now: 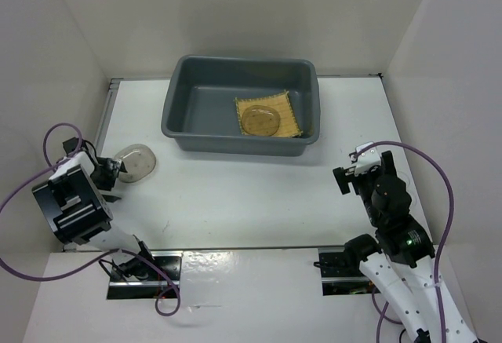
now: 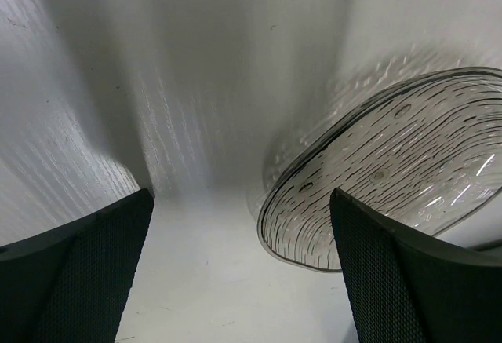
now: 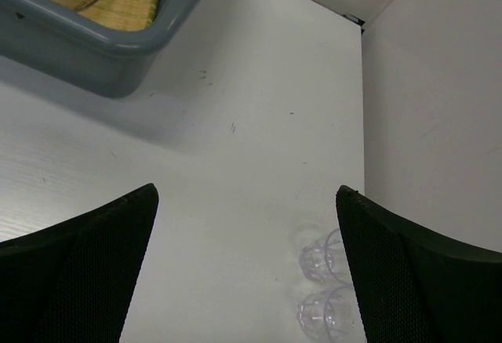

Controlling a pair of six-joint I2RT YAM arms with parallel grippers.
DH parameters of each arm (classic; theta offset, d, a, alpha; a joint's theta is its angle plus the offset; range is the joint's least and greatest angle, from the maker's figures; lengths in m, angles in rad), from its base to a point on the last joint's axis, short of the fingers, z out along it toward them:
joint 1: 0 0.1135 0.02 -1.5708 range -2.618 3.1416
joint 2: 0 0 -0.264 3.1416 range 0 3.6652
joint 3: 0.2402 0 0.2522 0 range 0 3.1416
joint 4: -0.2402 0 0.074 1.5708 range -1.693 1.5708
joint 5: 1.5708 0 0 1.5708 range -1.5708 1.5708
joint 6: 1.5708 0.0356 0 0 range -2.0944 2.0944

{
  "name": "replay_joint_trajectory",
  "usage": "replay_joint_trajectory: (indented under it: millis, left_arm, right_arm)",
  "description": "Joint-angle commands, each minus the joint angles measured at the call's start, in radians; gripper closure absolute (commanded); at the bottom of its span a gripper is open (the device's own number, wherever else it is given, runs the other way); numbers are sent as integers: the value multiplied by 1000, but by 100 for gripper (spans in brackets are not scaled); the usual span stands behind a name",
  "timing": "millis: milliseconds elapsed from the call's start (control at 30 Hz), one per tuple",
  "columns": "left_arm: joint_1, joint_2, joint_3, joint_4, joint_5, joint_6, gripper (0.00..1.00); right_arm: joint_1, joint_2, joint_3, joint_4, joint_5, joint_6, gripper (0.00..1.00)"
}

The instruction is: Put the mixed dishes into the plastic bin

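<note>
The dark grey plastic bin stands at the back centre. Inside it lies the yellow woven mat with a round glass saucer on top. Another clear saucer rests on the table at the left, just in front of my open left gripper. In the left wrist view this saucer lies ahead and to the right, partly behind the right finger; the left gripper holds nothing. My right gripper is open above the table. Two tiny clear cups lie beside its right finger.
White walls close in the table on the left, back and right. The bin's corner shows at the top left of the right wrist view. Purple cables loop by both arms. Metal mounting plates sit at the near edge.
</note>
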Motion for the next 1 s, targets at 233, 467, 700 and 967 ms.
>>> replay_joint_trajectory:
  millis: [233, 467, 700, 967]
  left_arm:
    - [-36, 166, 84, 50, -45, 86, 0]
    - [-82, 236, 149, 4, -117, 204, 0]
    - [-119, 300, 233, -85, -191, 229, 0]
    - [-119, 280, 186, -99, -182, 229, 42]
  right_arm:
    - [-13, 48, -71, 139, 40, 38, 2]
    - [-13, 59, -71, 139, 31, 29, 2]
    - [-13, 34, -80, 139, 31, 29, 2]
    - [-13, 16, -80, 139, 40, 29, 2]
